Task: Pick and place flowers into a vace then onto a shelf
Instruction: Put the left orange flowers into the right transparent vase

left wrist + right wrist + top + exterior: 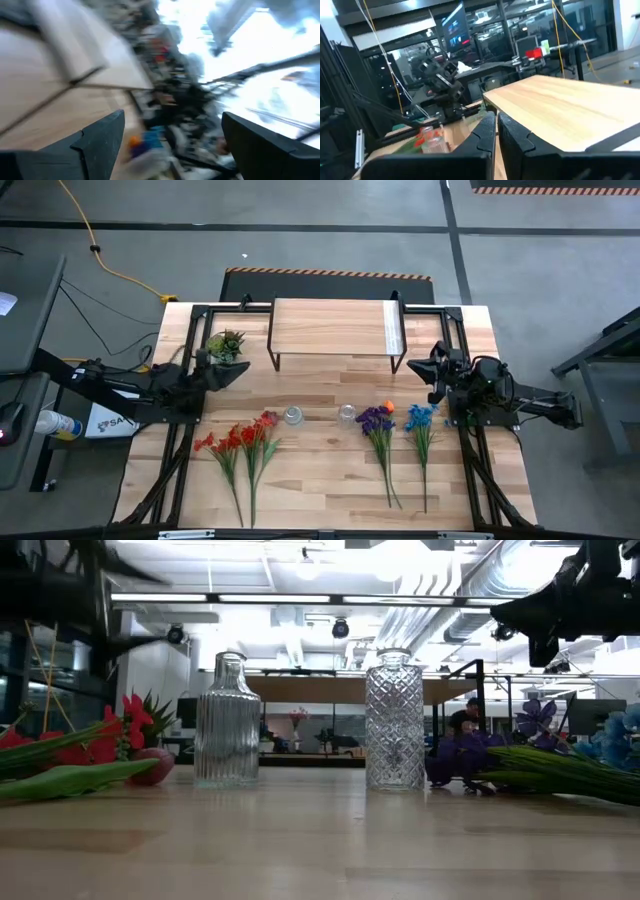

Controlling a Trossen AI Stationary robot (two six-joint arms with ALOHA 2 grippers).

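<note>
Looking down, you saw the flowers point(320, 442) lying flat in the lower middle of the frame: red blooms left, purple, orange and blue right, stems trailing downward. The shelf point(336, 327) stood upper centre. The left gripper point(238, 370) was spread apart, the right gripper point(420, 366) pressed together.

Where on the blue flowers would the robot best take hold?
Probably mid-stem. The blue flowers lie flat, thin stems running toward the table's near edge, blooms toward the shelf. Fingers coming straight down across the stem, from the nearby right gripper, would spare the blooms.
</note>
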